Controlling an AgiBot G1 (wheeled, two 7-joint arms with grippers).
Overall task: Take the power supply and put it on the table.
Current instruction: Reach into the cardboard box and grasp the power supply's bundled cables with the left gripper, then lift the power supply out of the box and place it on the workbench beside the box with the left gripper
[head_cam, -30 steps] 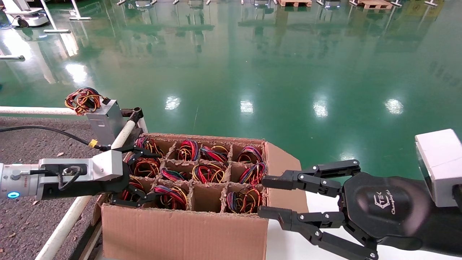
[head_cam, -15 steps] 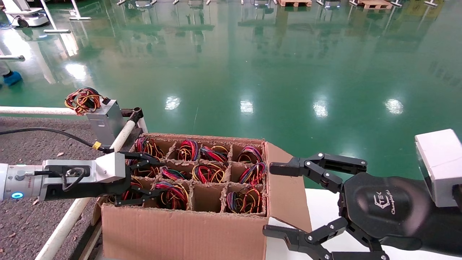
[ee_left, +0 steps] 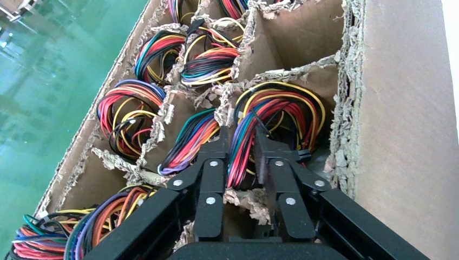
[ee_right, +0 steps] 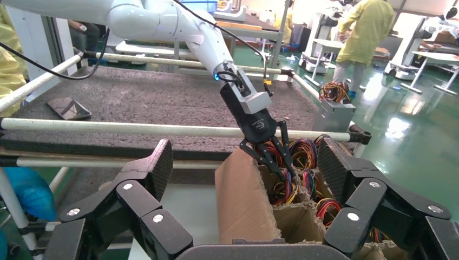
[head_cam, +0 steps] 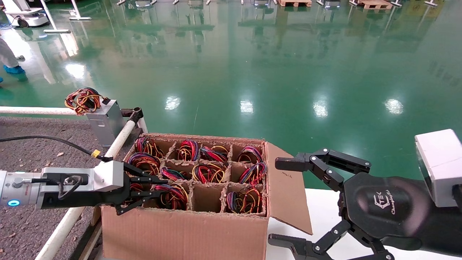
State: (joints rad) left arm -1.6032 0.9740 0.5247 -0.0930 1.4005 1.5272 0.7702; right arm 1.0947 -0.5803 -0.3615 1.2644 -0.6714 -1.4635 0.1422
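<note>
Reaching into the carton's (head_cam: 184,231) near-left cell, the left tool (ee_left: 238,154) pinches a wire bundle (ee_left: 265,122) to lift that power supply out. The right tool (head_cam: 306,206), spread wide, flanks the carton, not holding it, beside the tabletop (head_cam: 21,155).

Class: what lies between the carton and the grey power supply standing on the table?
In the head view, only the white tube rail separates the carton from the power supply.
</note>
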